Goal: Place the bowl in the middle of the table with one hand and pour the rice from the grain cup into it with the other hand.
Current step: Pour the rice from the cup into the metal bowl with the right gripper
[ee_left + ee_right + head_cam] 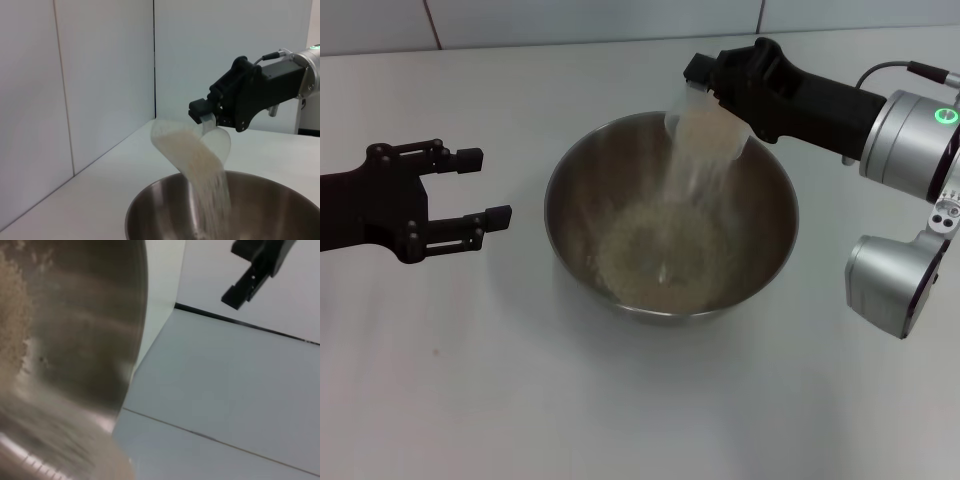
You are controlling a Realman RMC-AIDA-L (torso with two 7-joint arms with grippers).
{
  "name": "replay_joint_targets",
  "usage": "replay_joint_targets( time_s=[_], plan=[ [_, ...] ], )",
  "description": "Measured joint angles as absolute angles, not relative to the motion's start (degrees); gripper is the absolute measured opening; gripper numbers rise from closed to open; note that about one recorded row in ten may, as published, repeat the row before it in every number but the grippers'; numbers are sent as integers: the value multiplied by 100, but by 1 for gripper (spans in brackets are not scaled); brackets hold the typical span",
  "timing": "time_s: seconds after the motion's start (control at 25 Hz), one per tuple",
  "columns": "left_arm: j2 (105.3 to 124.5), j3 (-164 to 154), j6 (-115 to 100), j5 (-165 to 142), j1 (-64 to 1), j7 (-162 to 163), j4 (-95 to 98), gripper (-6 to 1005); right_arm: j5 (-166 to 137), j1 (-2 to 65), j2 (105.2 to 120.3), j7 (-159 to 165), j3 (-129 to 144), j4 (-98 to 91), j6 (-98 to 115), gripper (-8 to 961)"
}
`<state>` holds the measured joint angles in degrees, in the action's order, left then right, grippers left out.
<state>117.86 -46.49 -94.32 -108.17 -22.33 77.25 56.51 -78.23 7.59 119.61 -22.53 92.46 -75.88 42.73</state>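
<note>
The steel bowl [765,215] stands on the white table [470,380], near its middle. My right gripper [715,85] is shut on the translucent grain cup [705,125], tipped steeply over the bowl's far rim. Rice [695,170] streams from the cup onto a pale heap [660,255] in the bowl's bottom. From the left wrist view, the tilted cup [220,142], the falling rice [207,175] and the bowl [155,210] show under the right gripper [207,112]. My left gripper [485,185] hovers open, left of the bowl, holding nothing. The right wrist view shows the bowl's wall [85,325] close up.
A grey tiled wall [570,20] rises behind the table's back edge. The right arm's silver joints [905,200] hang over the table to the right of the bowl. Bare tabletop lies in front of the bowl.
</note>
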Motion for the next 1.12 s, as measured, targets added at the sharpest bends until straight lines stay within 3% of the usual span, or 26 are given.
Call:
replay_joint_targets(
  time_s=[1.12],
  plan=[
    [11785,-4649,-9397,-10819,-2268,7723,5670,724,-7768,652,11979,-3427,9514,-7714,4253,32]
  ],
)
